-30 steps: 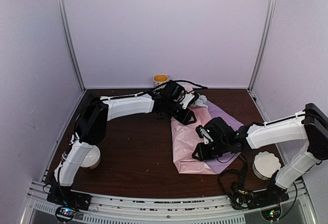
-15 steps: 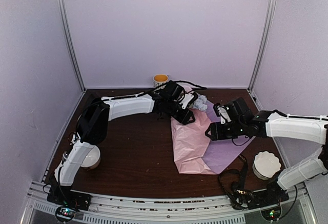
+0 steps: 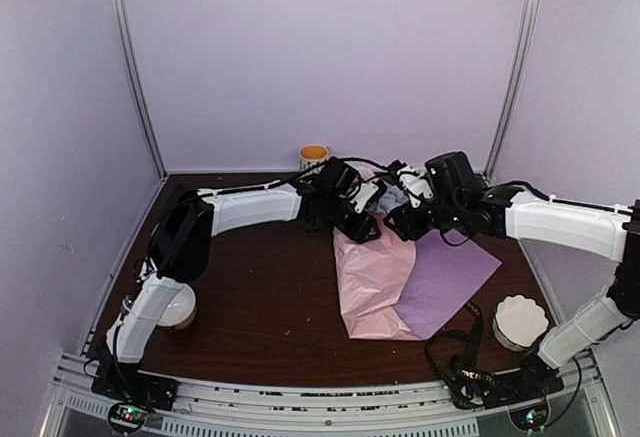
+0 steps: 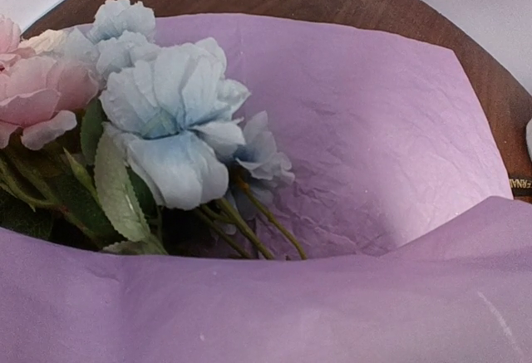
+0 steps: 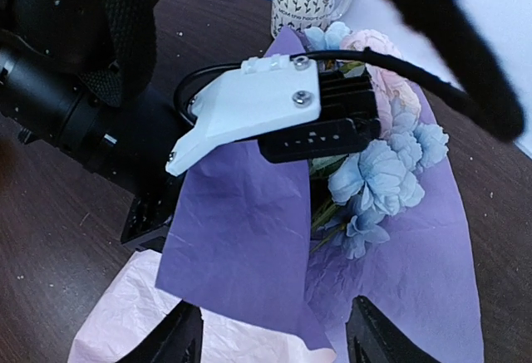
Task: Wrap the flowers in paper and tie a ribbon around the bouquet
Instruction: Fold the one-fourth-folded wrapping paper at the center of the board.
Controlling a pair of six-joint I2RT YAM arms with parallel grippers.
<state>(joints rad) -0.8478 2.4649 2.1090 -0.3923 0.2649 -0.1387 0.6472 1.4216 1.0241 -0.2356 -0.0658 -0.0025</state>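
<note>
Both arms [image 3: 250, 207] outstretched; left gripper [image 3: 365, 225], right gripper [image 5: 274, 340] beside flowers [image 4: 166, 122].

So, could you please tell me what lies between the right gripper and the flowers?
Only the paper, its lilac face up, lies between the open right gripper and the flowers. The right wrist view shows this.

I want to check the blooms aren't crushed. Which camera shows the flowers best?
The left wrist view: the flowers appear close up, petals, leaves and stems sharp against the paper. The right wrist view shows them farther off, partly hidden by the left arm. The top view shows only a small cluster.
</note>
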